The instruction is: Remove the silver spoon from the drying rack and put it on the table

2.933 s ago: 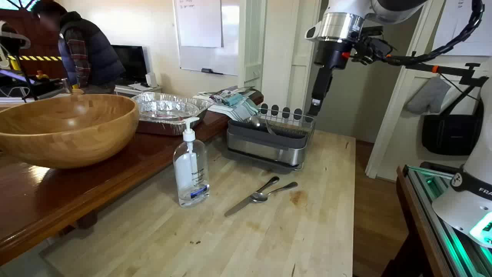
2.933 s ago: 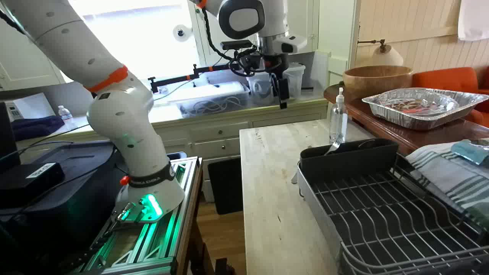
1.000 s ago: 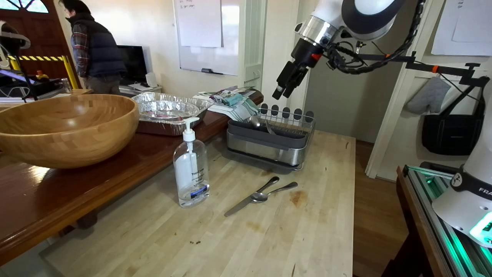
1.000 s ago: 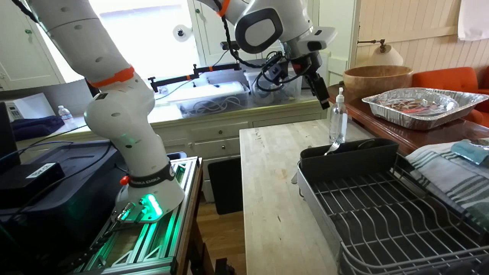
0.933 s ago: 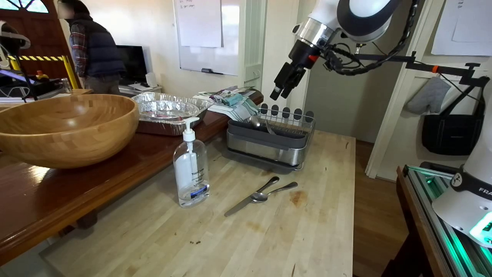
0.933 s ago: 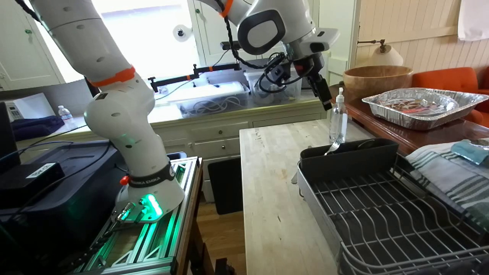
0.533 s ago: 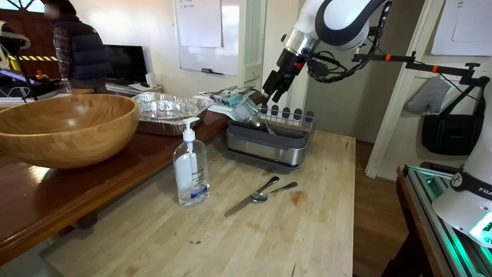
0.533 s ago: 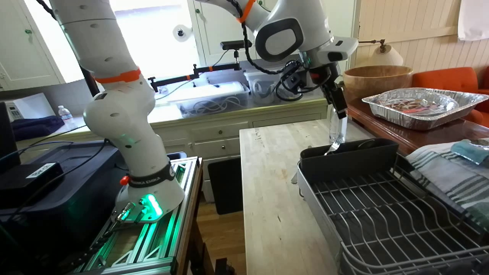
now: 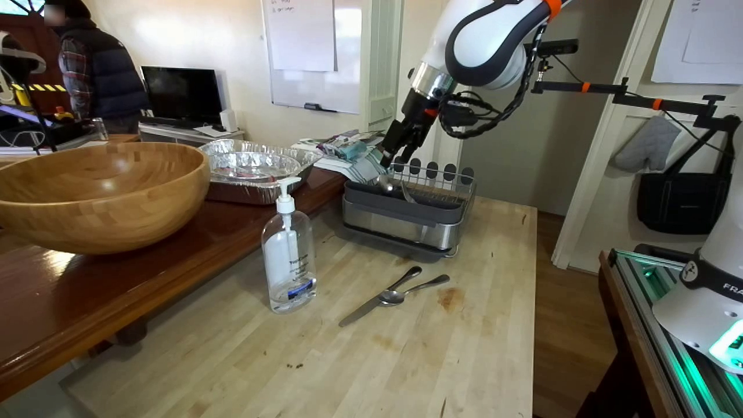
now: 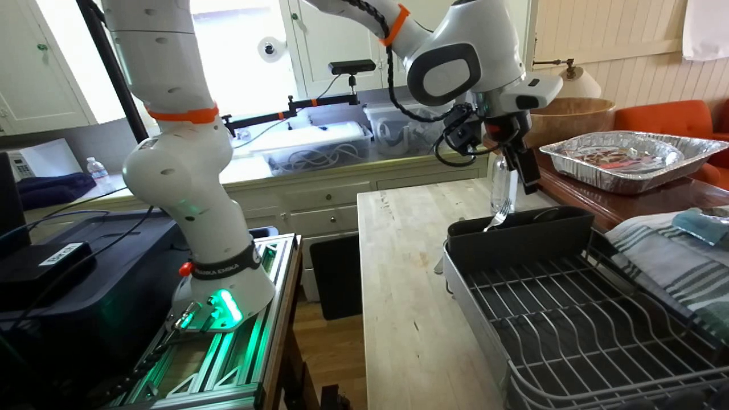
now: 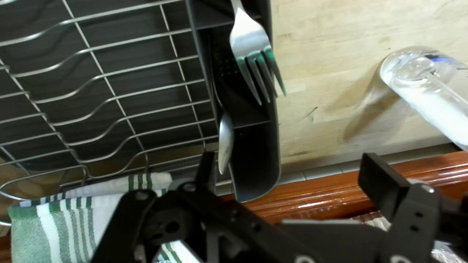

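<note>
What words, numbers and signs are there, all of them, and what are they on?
"RANKA EMIKA": robot's band; its start is hard to see.
"FRA": same band, cut off by an exterior view's edge.
Too small or blurred: marks on the bottle, whiteboard paper, bag, hung paper above it, vest, and sticker on the black box.
No readable numbers.

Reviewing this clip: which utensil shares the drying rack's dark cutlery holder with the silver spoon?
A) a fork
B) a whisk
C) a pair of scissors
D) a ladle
A: the wrist view shows a fork, its tines plainly visible, in the same dark cutlery holder as the silver spoon.
</note>
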